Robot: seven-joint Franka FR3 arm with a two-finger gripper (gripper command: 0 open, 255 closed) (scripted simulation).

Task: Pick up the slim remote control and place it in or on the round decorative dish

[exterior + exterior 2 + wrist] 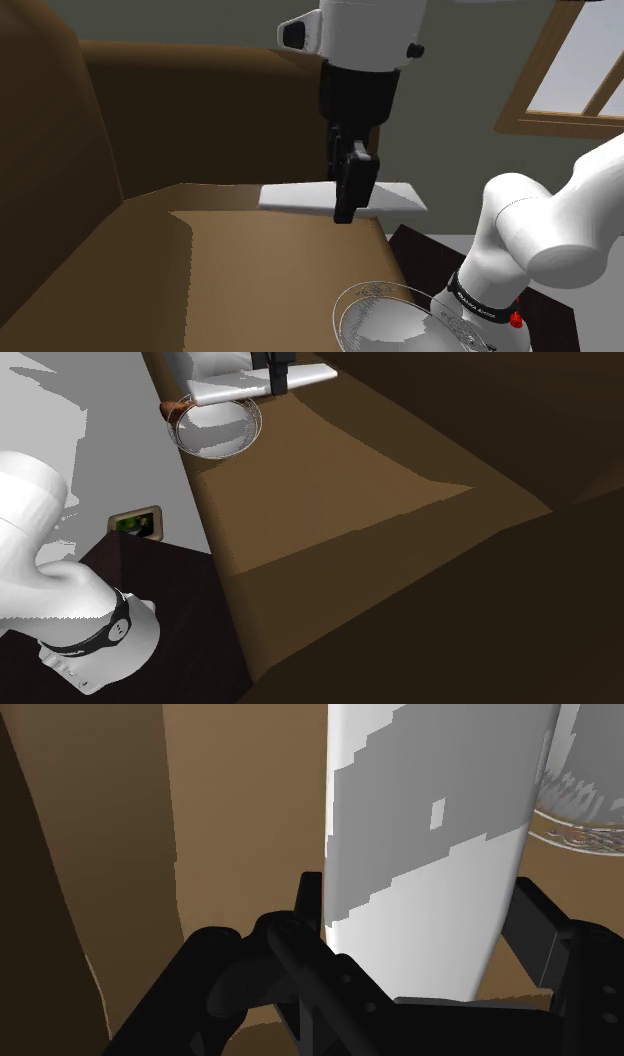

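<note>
The black gripper [420, 919] clasped the slim white remote [430, 834] across its narrow width around mid-length, above the brown sofa seat [260, 270] near the round glassy dish [385, 318]; the slab looked light, rigid, smooth and likely to slip.

Slim white remote [295, 197] level, clasped in hand [349, 206]; glassy round dish [390, 325] on seat [260, 280].

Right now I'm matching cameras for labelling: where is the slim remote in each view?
Shoulder view: remote at centre, clasped by the gripper above the sofa seat.
Second exterior view: remote at the top edge, left of middle.
Wrist view: remote between the fingers.
Shared landmark: the round dish.
</note>
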